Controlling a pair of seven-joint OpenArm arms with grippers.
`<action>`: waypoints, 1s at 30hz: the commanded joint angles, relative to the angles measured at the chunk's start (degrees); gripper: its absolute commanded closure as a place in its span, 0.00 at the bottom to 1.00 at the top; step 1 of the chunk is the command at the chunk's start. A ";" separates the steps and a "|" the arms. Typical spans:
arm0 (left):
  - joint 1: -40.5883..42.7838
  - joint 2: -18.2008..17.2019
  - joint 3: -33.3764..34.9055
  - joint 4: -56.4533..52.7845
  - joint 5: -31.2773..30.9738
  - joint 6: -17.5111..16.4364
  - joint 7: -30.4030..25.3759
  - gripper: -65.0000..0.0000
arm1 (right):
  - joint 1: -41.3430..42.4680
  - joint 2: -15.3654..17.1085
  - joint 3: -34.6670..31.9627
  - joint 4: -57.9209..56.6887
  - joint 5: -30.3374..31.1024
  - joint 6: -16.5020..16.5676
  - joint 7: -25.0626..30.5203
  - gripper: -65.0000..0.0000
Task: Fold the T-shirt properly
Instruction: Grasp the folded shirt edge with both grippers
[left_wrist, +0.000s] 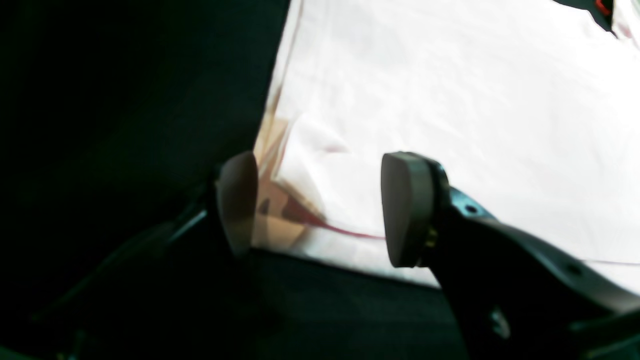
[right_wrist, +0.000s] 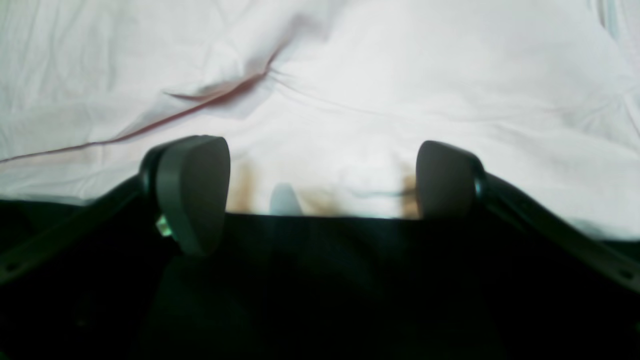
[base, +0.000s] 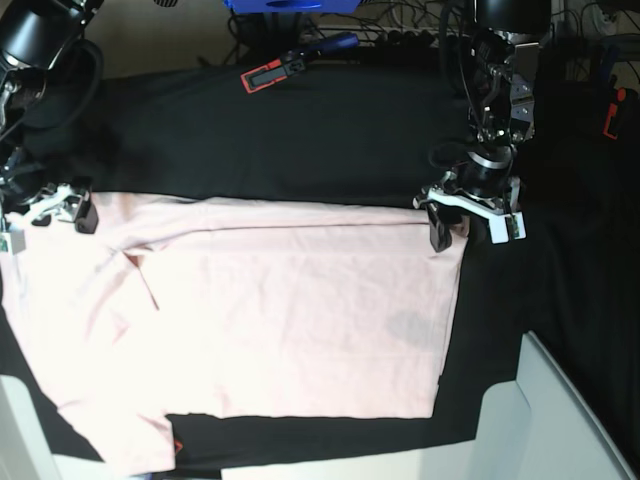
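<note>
While the T-shirt (base: 290, 320) lies spread flat on the black-clothed surface (base: 300, 140), plain pink side up, it covers most of the near half and reaches almost to the near edge; one sleeve runs off toward the near corner on the right arm's side. Left pincer (base: 466, 222) sits at the shirt's far corner on its own side, pads spread, nothing between them. In the left wrist view the left pincer (left_wrist: 320, 205) straddles that corner: one pad over the black cloth, the other over pink fabric, a small fold of hem lying in the gap. Cannot tell if the pads touch the cloth. Right pincer (base: 45, 212) is at the opposite far corner, by the sleeve edge, also spread wide and holding nothing. The right wrist view puts the right pincer (right_wrist: 320, 192) right at the fabric's edge, both pads level with the hem, and a long crease running across the fabric beyond. A red-and-black clamp (base: 290, 66) lies near the far edge, well apart from the shirt. A pale panel (base: 545, 420) stands at the near corner on the left arm's side.
</note>
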 joint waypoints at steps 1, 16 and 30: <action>-0.54 0.27 -0.37 0.31 -0.21 -0.21 -1.55 0.41 | 0.61 0.76 0.08 1.03 1.19 0.38 1.18 0.15; -1.77 1.77 -0.11 -0.57 -0.04 -0.21 -1.55 0.86 | 0.61 0.76 0.08 0.94 1.19 0.38 1.18 0.15; -4.58 1.85 -0.64 -3.47 -0.21 -0.21 -1.55 1.00 | -0.18 0.76 0.00 0.94 1.19 0.38 1.36 0.15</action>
